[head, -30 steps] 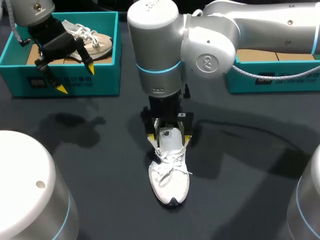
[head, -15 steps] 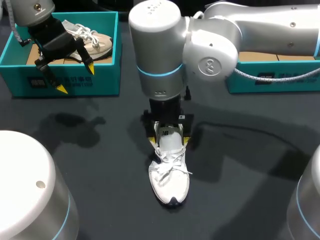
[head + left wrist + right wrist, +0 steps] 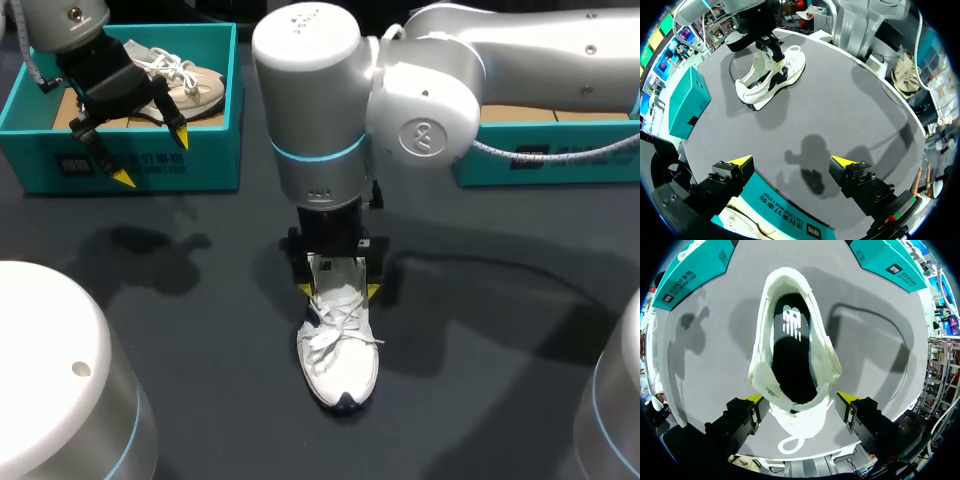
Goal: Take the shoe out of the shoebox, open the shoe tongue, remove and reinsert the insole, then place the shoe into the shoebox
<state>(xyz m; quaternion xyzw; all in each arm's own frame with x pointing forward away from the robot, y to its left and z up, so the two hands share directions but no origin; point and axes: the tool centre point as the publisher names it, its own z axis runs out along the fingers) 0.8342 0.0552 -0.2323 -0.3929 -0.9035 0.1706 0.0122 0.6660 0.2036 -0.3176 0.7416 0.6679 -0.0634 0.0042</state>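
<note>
My head camera looks down on the tabletop [image 3: 480, 330] from above and behind. My right wrist camera hangs close over the white shoe [image 3: 790, 360], which the left wrist camera sees from afar.

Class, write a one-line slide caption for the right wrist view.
Right hand above the tongue of a white sneaker, looking down onto its black insole, on the grey table.

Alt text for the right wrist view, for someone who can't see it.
A white shoe seen from above on the table, dark insole showing, tongue at the right gripper. Two teal shoeboxes lie beyond its heel.
</note>
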